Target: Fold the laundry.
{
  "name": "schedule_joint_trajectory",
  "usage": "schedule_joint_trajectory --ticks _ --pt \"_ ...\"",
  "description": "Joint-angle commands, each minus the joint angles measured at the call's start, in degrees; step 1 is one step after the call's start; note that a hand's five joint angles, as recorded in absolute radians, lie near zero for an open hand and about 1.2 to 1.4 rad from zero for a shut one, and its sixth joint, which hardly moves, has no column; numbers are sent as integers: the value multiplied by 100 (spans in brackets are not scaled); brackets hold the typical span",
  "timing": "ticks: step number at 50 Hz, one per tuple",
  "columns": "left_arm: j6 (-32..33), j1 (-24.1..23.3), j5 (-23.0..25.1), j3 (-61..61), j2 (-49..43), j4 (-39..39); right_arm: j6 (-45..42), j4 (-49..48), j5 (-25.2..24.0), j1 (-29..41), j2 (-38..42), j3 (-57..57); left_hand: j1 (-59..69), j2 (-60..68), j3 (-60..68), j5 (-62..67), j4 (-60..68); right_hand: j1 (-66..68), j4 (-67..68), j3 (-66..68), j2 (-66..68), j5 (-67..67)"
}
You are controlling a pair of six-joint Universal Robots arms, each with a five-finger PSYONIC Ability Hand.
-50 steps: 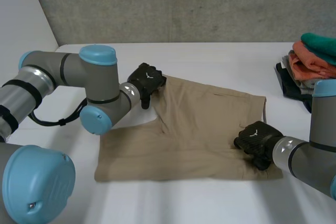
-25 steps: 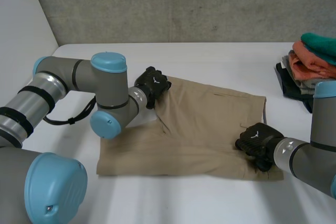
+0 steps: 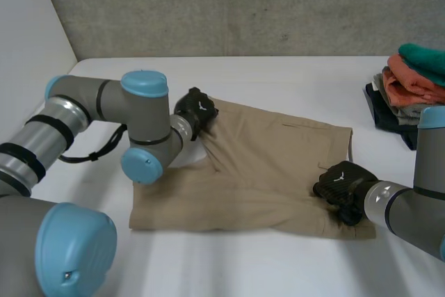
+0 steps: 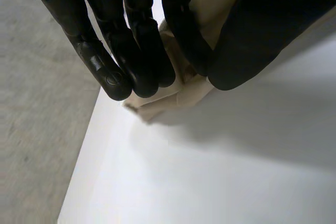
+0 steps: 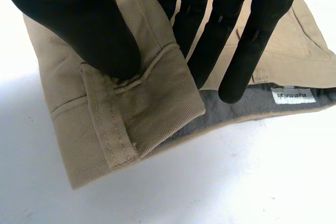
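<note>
Head view: tan shorts [image 3: 264, 165] lie flat on the white surface [image 3: 278, 81]. The left hand [image 3: 197, 109] is on their far left corner and the right hand [image 3: 341, 184] on the near right corner. A pile [image 3: 410, 85] of folded clothes sits well apart at the right, cut off by the edge. Left wrist view: fingers and thumb close together, pinching a small tuck of cloth at that corner, with the rest of the shorts hidden behind the hand. Right wrist view: thumb down on the waistband beside a belt loop [image 5: 113, 129], fingers opposite, waistband pinched between them. Grey lining [image 5: 247, 103] shows, carrying a white label [image 5: 293, 95]; its print is upside down and too small to read.
</note>
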Motion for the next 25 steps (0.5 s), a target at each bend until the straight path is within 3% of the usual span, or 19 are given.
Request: schedule_joint_trajectory --ticks 1,7,10,16,23,24,25 --pt "-181 35 -832 -1040 887 4 0 -2 -8 20 -44 0 1418 1171 1207 1338 1159 1677 1143 1178 1235 1075" --pt "388 -53 -1963 -1752 1283 -40 9 16 -9 63 -53 0 1418 1171 1207 1338 1159 1677 1143 1178 1235 1075" --pt "636 -97 -2290 -1867 1266 -75 9 33 -9 99 -44 0 1418 1171 1207 1338 1159 1677 1143 1178 1235 1075" --pt "970 -211 -2362 -1771 1002 -84 9 33 27 143 -88 35 1418 1171 1207 1338 1159 1677 1143 1178 1235 1075" --pt "795 -264 -2581 -1393 1063 -383 0 -2 27 125 -167 97 1418 1171 1207 1338 1159 1677 1143 1178 1235 1075" --pt "742 -281 -2590 -1384 1116 -418 0 -2 27 125 -167 106 1237 990 1026 1157 978 1677 1143 1178 1235 1075" --pt "585 -299 -2573 -1410 1247 -427 9 -2 27 116 -185 97 -1896 -2143 -2107 -1976 -2154 1677 1143 1178 1235 1075"
